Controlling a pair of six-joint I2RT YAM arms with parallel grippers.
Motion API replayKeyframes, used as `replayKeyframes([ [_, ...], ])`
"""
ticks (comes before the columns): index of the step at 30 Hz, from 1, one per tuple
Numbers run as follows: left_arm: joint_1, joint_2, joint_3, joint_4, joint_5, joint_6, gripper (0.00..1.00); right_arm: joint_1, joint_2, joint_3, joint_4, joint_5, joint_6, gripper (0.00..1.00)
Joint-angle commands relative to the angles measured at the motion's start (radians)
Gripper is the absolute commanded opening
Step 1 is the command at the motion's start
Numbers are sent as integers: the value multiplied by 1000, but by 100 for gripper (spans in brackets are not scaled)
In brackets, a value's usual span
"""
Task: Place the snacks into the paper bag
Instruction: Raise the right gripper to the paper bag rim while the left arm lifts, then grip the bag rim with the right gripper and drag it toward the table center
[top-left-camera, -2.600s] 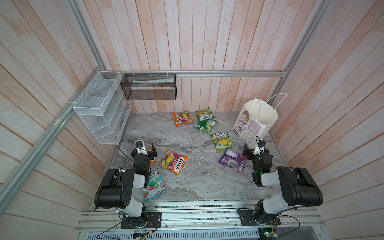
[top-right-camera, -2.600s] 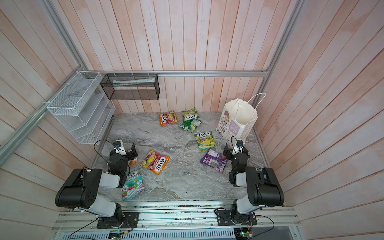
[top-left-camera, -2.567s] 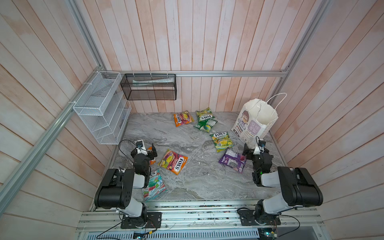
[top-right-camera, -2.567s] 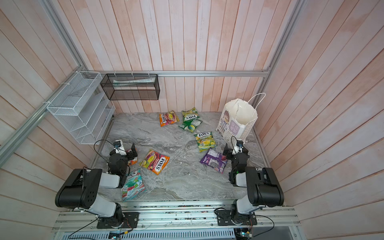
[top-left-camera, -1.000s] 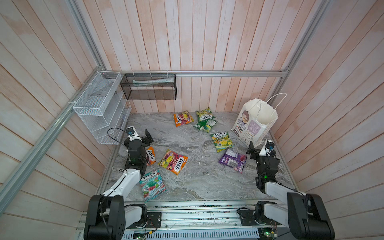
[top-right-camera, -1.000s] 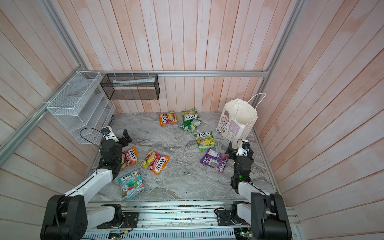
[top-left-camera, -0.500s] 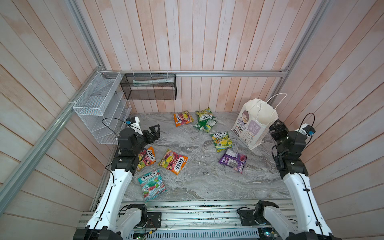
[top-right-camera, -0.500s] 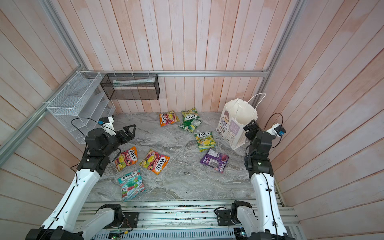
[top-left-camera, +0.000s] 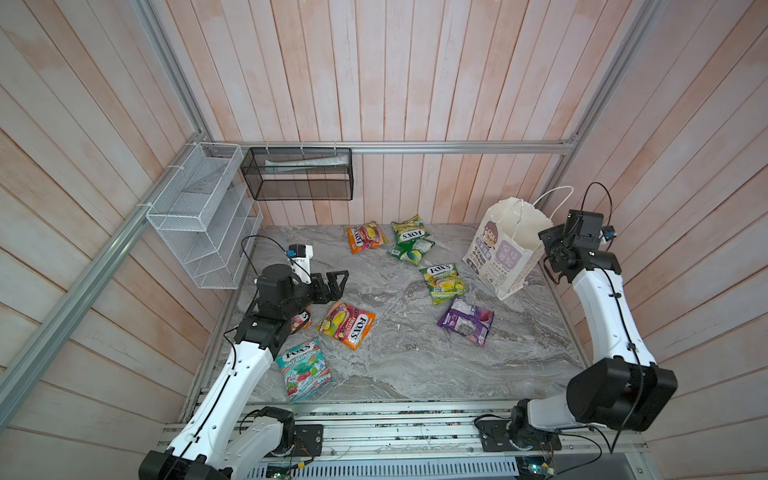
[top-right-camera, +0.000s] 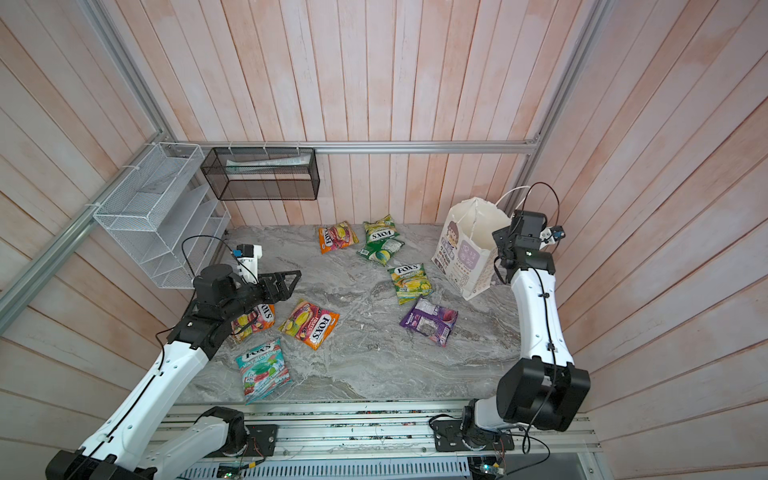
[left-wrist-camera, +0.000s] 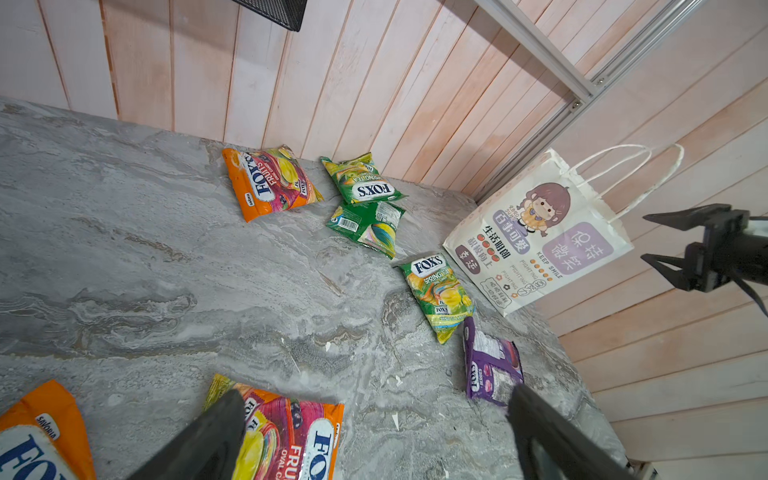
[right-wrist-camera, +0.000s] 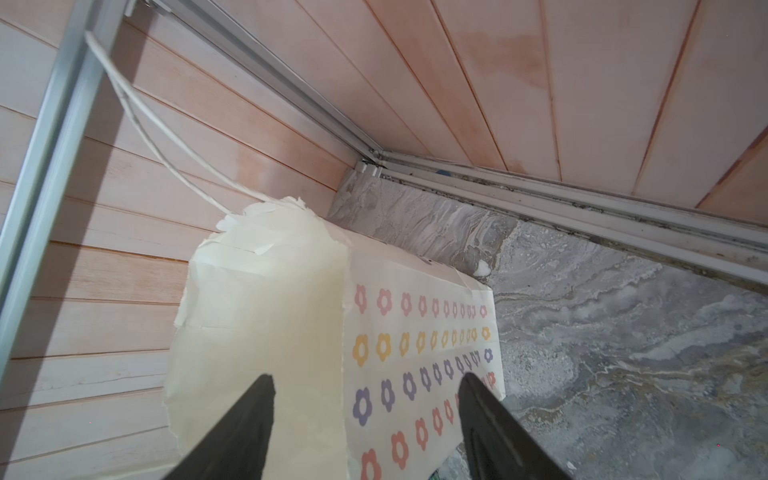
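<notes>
Both arms just lifted up. The right gripper (right-wrist-camera: 365, 380) now straddles the rim of the paper bag (top-left-camera: 505, 257) in the far right corner, jaws apart. The left gripper (top-left-camera: 338, 281) is wide open above the snacks (top-left-camera: 347, 325), and nothing's bagged yet.

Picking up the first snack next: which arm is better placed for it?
Left, likely. The left hand hangs open close to the orange FRUITS packet. The right hand is at the paper bag rim, jaws astride its edge.

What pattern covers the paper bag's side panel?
Paper bag: rows of pink, yellow, purple and red flowers; right wrist view.
</notes>
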Motion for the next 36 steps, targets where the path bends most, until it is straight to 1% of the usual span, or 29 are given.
replayKeyframes([
  [1, 1, -25, -14, 24, 34, 7, 100, -6, 57, 93, -157, -30, 31, 66],
  [3, 1, -32, -19, 31, 32, 4, 100, -7, 75, 104, -173, -34, 44, 62],
  [5, 1, -40, -25, 38, 32, 2, 100, -6, 74, 93, -155, -41, 49, 56],
  [8, 1, -44, -26, 35, 26, 0, 100, -8, 83, 85, -146, -45, 52, 54],
  [12, 1, -50, -32, 42, 21, -2, 100, -14, 112, 95, -143, -83, 37, 46],
  [17, 1, -51, -35, 43, 16, -3, 100, -14, 115, 84, -131, -100, 32, 41],
  [18, 1, -52, -36, 44, 15, -4, 100, -17, 115, 78, -129, -105, 33, 38],
  [21, 2, -52, -38, 47, 10, -4, 100, -23, 116, 75, -116, -146, 21, 21],
  [22, 1, -51, -39, 46, 7, -3, 100, -22, 115, 75, -116, -149, 19, 18],
  [25, 1, -48, -37, 39, -6, -2, 100, -24, 103, 78, -107, -157, 10, 1],
  [26, 1, -46, -35, 38, -12, -1, 100, -25, 96, 76, -102, -161, 5, 0],
  [31, 3, -46, -37, 28, -63, -1, 100, -21, 52, 65, -80, -196, -16, 0],
  [36, 2, -36, -37, 18, -111, -2, 100, 8, -36, 87, -62, -201, -42, 0],
])
